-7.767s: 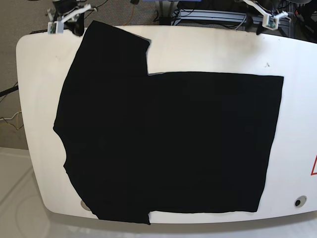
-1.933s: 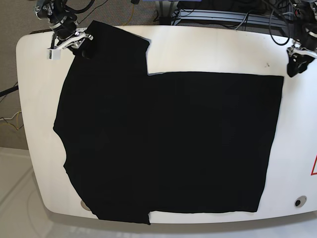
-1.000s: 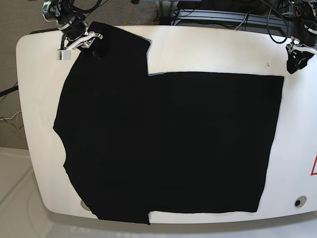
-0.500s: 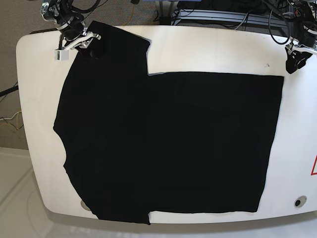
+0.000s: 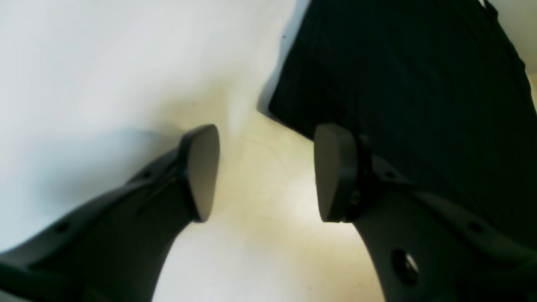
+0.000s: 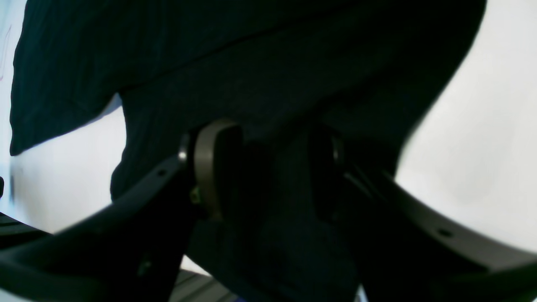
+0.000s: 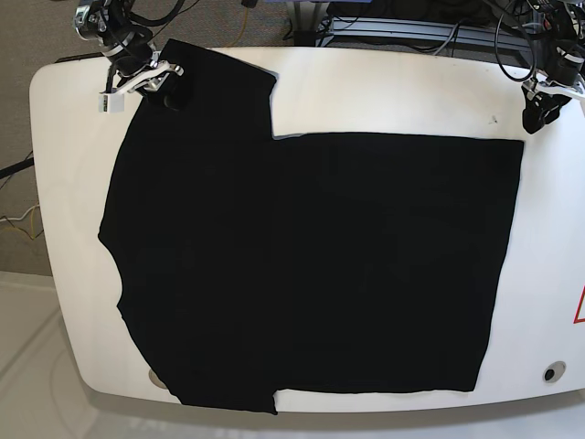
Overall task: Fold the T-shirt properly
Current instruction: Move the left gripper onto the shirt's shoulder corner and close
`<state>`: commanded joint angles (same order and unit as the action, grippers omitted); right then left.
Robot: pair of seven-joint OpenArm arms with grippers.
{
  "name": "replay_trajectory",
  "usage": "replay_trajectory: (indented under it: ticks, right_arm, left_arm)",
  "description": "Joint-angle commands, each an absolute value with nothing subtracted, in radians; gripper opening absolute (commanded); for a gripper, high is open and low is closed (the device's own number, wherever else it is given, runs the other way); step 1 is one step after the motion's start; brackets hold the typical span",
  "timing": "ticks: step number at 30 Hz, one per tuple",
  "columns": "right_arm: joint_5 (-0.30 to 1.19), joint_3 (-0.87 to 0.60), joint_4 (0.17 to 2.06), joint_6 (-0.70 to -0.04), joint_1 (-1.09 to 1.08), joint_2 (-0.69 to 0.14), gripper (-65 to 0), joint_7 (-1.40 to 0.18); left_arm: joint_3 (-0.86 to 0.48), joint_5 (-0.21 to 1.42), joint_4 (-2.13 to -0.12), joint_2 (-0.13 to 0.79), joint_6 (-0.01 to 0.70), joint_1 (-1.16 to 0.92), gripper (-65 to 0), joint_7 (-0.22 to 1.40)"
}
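The T-shirt [image 7: 311, 265] is plain black and lies flat on the white table [image 7: 393, 91], sleeves to the left and hem to the right. My right gripper [image 7: 167, 91] sits on the far sleeve. In the right wrist view its fingers [image 6: 205, 167] stand wide apart with dark cloth [image 6: 268, 105] lying flat between them. My left gripper [image 7: 533, 117] hovers just off the far hem corner. It is open [image 5: 266, 172] over bare table, and the shirt corner [image 5: 293, 105] lies just beyond its fingertips.
A red triangle mark [image 7: 579, 306] shows at the right table edge and a round hole [image 7: 549, 372] at the near right corner. Cables and a metal frame [image 7: 393, 27] run behind the table. The shirt's near sleeve [image 7: 219, 393] reaches the front edge.
Both arms have come down from behind the table to the shirt's far corners. In the last second the right gripper shifted slightly on the sleeve and the left edged toward the back.
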<state>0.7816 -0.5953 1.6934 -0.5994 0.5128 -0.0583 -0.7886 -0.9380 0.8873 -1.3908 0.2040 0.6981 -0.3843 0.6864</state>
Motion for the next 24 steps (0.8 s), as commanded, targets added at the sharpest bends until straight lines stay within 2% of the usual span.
replay_trajectory:
  ticks: [24]
  right_arm:
    - [0.773, -0.597, 1.685, -0.606, 0.518, -0.06, -35.9, -0.789]
  left_arm:
    - [-0.928, 0.876, -1.346, 0.199, 0.698, -0.346, -32.8, 0.699]
